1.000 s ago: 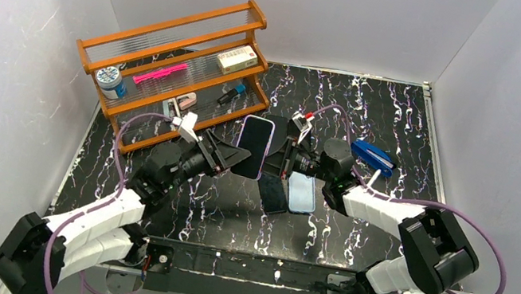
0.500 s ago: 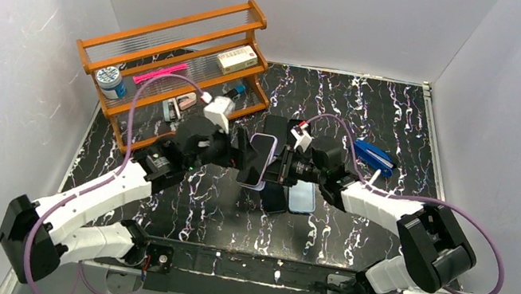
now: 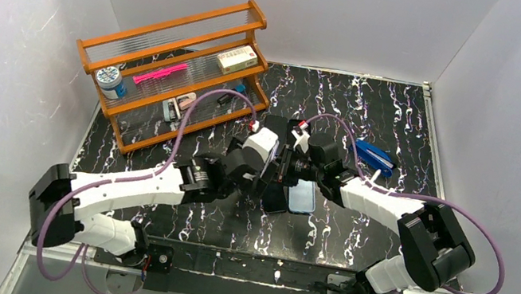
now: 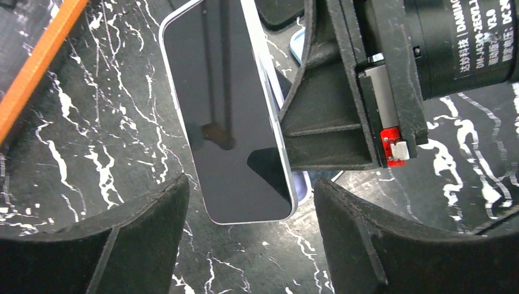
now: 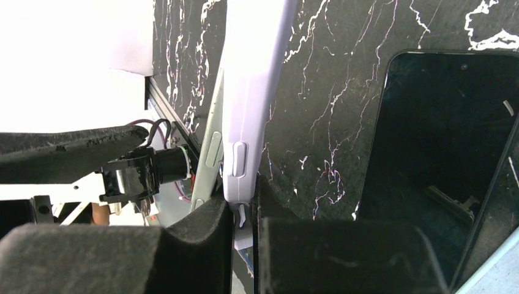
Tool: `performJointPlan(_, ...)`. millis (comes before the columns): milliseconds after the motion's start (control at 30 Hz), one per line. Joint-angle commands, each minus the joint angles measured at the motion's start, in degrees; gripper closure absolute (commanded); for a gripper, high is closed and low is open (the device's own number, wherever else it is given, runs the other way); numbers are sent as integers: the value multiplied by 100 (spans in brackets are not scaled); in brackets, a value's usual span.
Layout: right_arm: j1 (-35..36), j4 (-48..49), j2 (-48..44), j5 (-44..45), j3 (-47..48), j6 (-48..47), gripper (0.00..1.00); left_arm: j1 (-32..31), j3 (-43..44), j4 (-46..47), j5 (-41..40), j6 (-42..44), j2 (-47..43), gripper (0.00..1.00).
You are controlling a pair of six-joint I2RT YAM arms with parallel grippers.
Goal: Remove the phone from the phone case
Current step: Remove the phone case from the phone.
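The right pincer is almost closed, pinching the lavender phone case by its edge and holding it above the middle of the counter. The phone, its screen dark, lies against the case. The left pincer gapes wide and holds nothing. The phone's end is at 12 o'clock from its gap and touches neither finger.
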Motion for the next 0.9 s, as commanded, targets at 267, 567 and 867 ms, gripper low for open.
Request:
performJointPlan(267, 62, 161, -186, 35, 365, 128, 99, -749, 632, -454, -1812, 313, 882, 48)
performJointPlan(567, 60, 211, -335, 80, 321, 212, 99, -851, 645, -683, -2129, 181, 1418, 50)
performJointPlan(867, 70, 220, -383, 219, 271, 215, 99, -885, 599, -671, -2357, -8, 1506, 76)
